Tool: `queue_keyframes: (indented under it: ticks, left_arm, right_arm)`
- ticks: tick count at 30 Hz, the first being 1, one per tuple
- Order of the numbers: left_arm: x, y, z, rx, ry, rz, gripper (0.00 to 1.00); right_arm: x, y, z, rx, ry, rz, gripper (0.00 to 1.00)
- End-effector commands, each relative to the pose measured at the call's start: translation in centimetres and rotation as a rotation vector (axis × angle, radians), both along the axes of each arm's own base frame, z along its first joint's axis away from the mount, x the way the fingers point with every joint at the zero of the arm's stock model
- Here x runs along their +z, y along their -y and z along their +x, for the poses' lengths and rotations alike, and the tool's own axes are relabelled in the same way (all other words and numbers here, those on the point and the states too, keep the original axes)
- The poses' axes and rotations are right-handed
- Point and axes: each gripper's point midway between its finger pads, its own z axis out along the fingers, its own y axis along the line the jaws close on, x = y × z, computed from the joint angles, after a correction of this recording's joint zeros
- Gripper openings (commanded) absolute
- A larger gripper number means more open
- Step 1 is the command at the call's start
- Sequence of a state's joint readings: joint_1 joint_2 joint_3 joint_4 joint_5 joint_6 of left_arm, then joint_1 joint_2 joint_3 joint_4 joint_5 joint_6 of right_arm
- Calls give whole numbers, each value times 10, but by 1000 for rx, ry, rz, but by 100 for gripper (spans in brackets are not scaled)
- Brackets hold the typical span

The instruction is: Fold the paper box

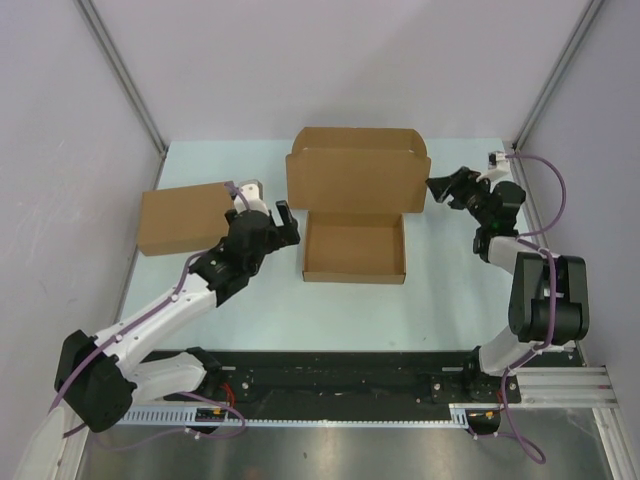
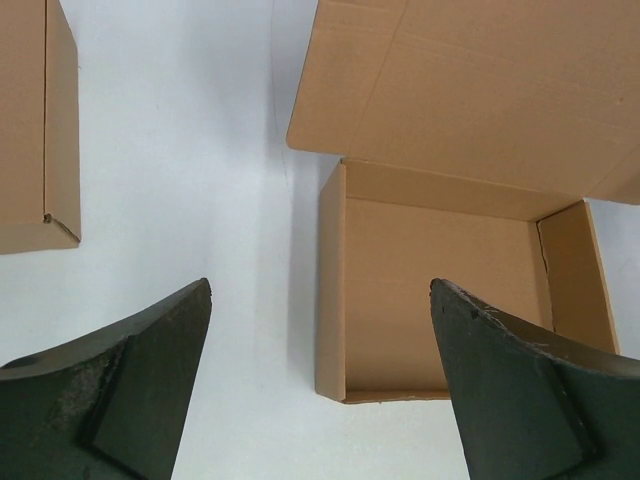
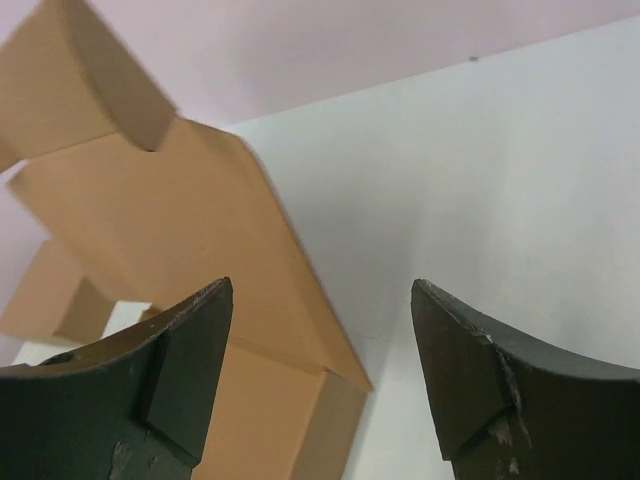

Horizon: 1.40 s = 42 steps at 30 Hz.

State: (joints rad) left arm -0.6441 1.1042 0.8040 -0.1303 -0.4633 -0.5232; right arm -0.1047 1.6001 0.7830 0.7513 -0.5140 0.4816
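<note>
The paper box (image 1: pixel 353 248) sits mid-table as a shallow open tray, its wide lid flap (image 1: pixel 357 170) raised at the far side. My left gripper (image 1: pixel 280 225) is open and empty just left of the tray. In the left wrist view (image 2: pixel 320 285) its jaws stand wide apart over the tray's (image 2: pixel 440 290) near-left corner, touching nothing. My right gripper (image 1: pixel 445 188) is open and empty next to the lid's right edge. In the right wrist view (image 3: pixel 320 285) the lid (image 3: pixel 150 230) lies ahead to the left, apart from the fingers.
A second plain closed brown box (image 1: pixel 185 217) lies at the left, behind my left arm, and shows at the left edge of the left wrist view (image 2: pixel 30 120). Grey walls close the table (image 1: pixel 450 280) on three sides. A black rail (image 1: pixel 340 375) runs along the near edge.
</note>
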Motion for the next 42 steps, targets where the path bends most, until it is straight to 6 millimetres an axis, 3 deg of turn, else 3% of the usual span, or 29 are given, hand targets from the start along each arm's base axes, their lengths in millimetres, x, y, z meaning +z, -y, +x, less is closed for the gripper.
queue_keyframes:
  ticks: [1, 12, 21, 27, 31, 33, 42]
  left_arm:
    - [13, -2, 3, -3, 35, -34, 95]
    - [4, 1, 8, -10, 10, -20, 95]
    - [-2, -1, 11, 0, -5, 3, 95]
    - [-4, -2, 13, 6, -13, 8, 95]
    - [3, -9, 17, 27, -3, 3, 95]
    - [6, -15, 19, 47, 3, 5, 95]
    - [27, -54, 35, 174, 55, -57, 96]
  right_arm:
    - [67, -20, 1, 133, 233, 3, 77]
    - [70, -32, 28, 219, 240, -43, 76]
    - [46, -46, 46, 262, 193, -100, 75]
    - [37, -50, 50, 271, 173, -119, 62]
    - [34, -50, 51, 264, 158, -129, 45]
    - [34, -52, 50, 264, 155, -133, 37]
    - [42, -59, 45, 254, 162, -188, 19]
